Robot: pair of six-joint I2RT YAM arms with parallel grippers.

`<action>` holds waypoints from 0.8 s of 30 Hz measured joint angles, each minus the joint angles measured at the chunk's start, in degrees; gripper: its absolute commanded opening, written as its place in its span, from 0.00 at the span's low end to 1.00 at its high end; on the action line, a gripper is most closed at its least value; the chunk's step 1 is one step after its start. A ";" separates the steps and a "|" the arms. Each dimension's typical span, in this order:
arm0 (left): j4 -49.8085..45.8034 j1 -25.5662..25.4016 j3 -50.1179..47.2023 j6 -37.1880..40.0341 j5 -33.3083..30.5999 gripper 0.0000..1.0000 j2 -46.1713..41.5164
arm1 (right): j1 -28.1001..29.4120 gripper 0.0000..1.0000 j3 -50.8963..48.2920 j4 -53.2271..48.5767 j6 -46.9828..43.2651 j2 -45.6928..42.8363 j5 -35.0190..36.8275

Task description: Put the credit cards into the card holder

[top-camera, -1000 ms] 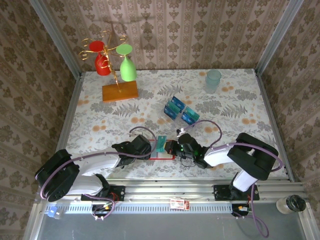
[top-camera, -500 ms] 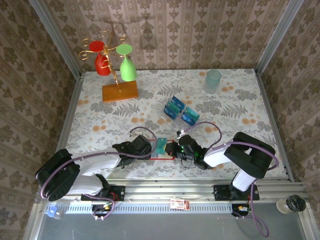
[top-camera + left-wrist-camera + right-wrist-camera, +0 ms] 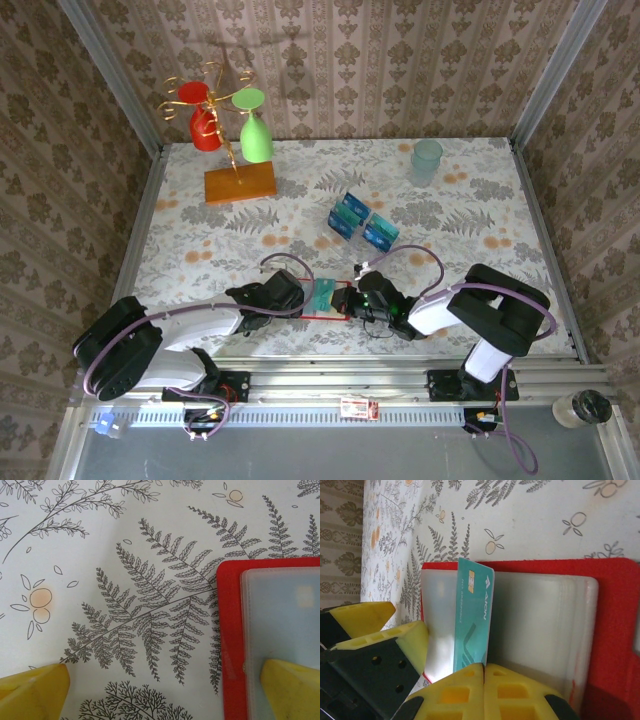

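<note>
- card holder [image 3: 615, 630] — flat, matte red, with rounded corners, lying on the table near its front edge between the two grippers; a frosted, translucent plastic sleeve [image 3: 540, 625] covers its inner face
- teal card [image 3: 474, 620]: thin, stiff plastic rectangle with pale print and rounded corners, held tilted on edge over the frosted sleeve near one end; whether its edge has entered a pocket cannot be told
- right gripper [image 3: 484, 672]: blocky yellow fingers with square recesses, pressed together and pinching one end of the teal card
- left gripper [image 3: 162, 692]: yellow fingers [image 3: 35, 692] spread wide and low over the table, one tip over the sleeve, the other over bare cloth, nothing between them
- other cards [image 3: 360, 220]: blue and teal, upright in rows in a clear tiered rack [image 3: 328, 238], mid-table, well apart from the card holder
- tablecloth [image 3: 480, 250]: smooth, white, printed with grey ferns and small orange fruit
- tumbler [image 3: 427, 160]: translucent pale green, at the far right of the table
- stand [image 3: 240, 183]: wooden slab base with curled gold wire arms, a red glass [image 3: 205, 125] and a green glass [image 3: 256, 135] hung upside down, far left
- walls [image 3: 400, 60] — beige damask wallpaper on three sides, metal posts at the corners
</note>
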 measured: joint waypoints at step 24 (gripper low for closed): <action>0.26 -0.07 0.00 -0.13 -0.15 1.00 0.13 | 0.98 0.00 -0.13 -0.28 1.29 -0.02 -0.20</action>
